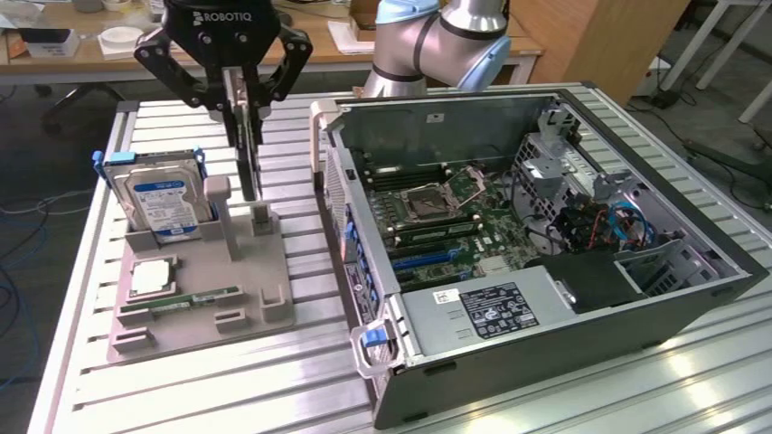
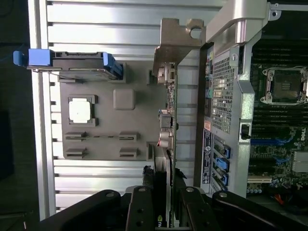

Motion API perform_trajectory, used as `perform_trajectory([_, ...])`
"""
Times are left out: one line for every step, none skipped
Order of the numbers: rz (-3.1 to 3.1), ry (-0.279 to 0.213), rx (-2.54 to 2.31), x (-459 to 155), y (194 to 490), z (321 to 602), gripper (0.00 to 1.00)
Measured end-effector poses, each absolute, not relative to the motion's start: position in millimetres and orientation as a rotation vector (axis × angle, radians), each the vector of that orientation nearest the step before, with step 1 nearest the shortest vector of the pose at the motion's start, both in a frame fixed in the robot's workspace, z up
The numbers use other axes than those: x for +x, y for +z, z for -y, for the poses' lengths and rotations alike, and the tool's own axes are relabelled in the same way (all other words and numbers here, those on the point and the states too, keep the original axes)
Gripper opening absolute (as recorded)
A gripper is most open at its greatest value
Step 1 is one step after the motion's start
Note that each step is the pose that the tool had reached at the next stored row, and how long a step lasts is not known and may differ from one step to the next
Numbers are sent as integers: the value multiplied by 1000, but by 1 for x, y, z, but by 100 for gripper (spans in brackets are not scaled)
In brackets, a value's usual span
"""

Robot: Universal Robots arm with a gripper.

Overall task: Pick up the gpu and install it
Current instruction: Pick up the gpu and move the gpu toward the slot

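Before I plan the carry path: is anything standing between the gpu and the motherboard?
Yes. The case wall rises between the gpu, gripped in the pincer, and the motherboard. Above that wall, nothing visible blocks the way.

Bright, even room light falls from above. The ribbed silver aluminium table (image 1: pixel 181 389) glares white beside the open black computer case (image 1: pixel 579 339); deep inside that case, soft shadow pools.

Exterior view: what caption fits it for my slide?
The gripper shut on the upright gpu, at the grey tray beside the open computer case.
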State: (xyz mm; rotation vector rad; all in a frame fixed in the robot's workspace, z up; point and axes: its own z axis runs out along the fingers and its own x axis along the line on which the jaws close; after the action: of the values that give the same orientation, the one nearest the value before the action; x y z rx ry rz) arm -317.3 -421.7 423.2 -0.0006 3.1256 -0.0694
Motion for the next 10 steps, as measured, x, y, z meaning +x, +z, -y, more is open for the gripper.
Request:
perform_trajectory([-3125,-69,-1,-317,423,422,26])
perform_trajectory([-3126,-69,-1,-315,423,422,26])
perform_trajectory([-3126,-69,-1,-312,423,422,26])
perform_trajectory([-3126,-70,-1,-309,423,422,26])
perform_trajectory([-3126,-69,-1,-306,423,422,26])
perform_trajectory([-3126,-69,-1,-303,423,422,26])
perform_trajectory([-3125,-69,-1,-300,423,422,26])
perform_trajectory([-3126,-69,-1,-298,423,422,26])
perform_trajectory([-3126,-69,-1,-295,423,422,26])
perform_trajectory([-3126,-69,-1,-293,423,422,26])
